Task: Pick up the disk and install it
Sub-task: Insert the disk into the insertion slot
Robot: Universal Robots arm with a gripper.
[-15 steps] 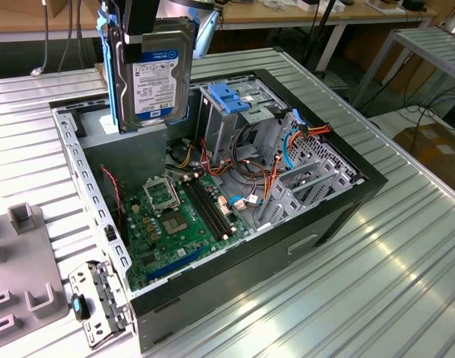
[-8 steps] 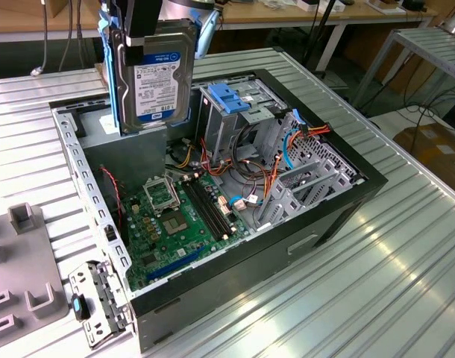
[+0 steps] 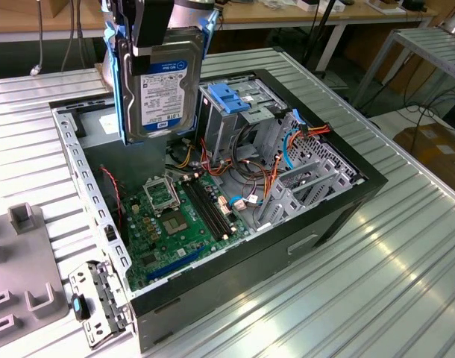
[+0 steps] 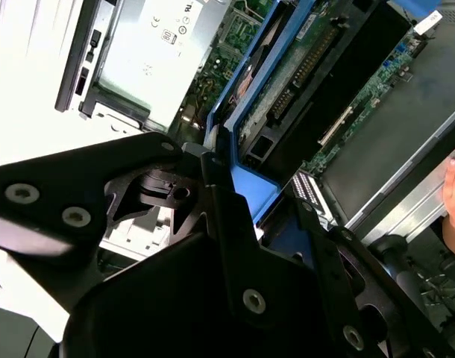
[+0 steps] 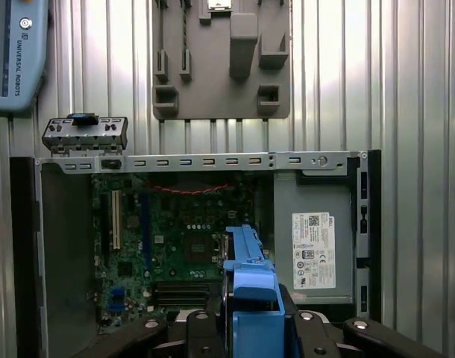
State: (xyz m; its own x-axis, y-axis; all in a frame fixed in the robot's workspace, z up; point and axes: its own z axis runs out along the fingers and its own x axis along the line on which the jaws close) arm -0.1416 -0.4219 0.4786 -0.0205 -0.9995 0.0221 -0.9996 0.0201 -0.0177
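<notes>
The disk [image 3: 162,86], a dark hard drive in a bright blue carrier, hangs upright above the open computer case [image 3: 347,201]. It is over the case's rear part, to the exterior view's left of the grey drive cage [image 3: 235,123]. My gripper [image 3: 154,37] is shut on the disk's top end. In the second wrist view the black fingers [image 4: 216,194] clamp the blue carrier [image 4: 250,190], with the disk's circuit-board side [image 4: 302,67] beyond them. In the first wrist view the carrier [image 5: 250,287] sticks out from the gripper [image 5: 251,322] over the motherboard [image 5: 175,239].
The cage carries a light-blue latch plate [image 3: 231,95], with orange, red and blue cables [image 3: 287,145] beside it. The power supply [image 5: 317,250] fills one case corner. A grey fixture block [image 3: 22,268] and a metal bracket [image 3: 97,294] lie on the ribbed table. A teach pendant [image 5: 15,52] rests nearby.
</notes>
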